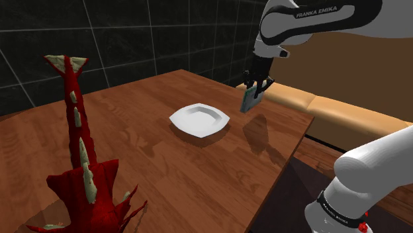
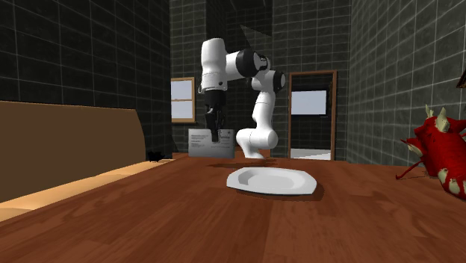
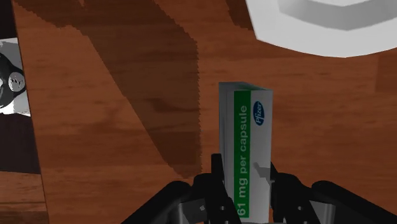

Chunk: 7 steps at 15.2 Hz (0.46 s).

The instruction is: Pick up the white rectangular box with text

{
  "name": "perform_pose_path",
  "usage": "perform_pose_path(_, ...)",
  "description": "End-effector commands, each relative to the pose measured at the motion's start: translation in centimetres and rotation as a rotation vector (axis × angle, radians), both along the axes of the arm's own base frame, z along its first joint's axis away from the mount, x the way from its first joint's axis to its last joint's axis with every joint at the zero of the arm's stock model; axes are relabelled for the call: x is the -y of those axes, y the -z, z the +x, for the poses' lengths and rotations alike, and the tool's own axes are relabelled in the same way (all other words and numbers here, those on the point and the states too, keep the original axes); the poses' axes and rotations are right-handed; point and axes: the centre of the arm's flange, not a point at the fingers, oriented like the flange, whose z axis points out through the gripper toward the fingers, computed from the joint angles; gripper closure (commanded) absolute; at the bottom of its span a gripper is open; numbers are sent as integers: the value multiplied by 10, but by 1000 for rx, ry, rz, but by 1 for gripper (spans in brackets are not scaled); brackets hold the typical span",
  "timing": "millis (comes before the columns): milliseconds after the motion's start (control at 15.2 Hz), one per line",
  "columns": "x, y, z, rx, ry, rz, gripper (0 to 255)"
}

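White square dish sits on worktop. Jaws pinch white-and-green capsule box, held clear of worktop, at dish's 3 o'clock in shoulder view. Arm arched over, wrist down.

The plate is cut off at the wrist view's edge, and the held end of the box is hidden by the gripper. The red spiked figure is cropped in the shoulder view.
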Motion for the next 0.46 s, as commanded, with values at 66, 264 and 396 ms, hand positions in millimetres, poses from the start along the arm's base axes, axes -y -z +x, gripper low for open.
perform_pose_path(66, 0, -16, 1, 0, 0, 0, 255)
perform_pose_path(264, 0, -32, 1, 0, 0, 0, 255)
perform_pose_path(396, 0, -33, 0, 0, 0, 0, 255)
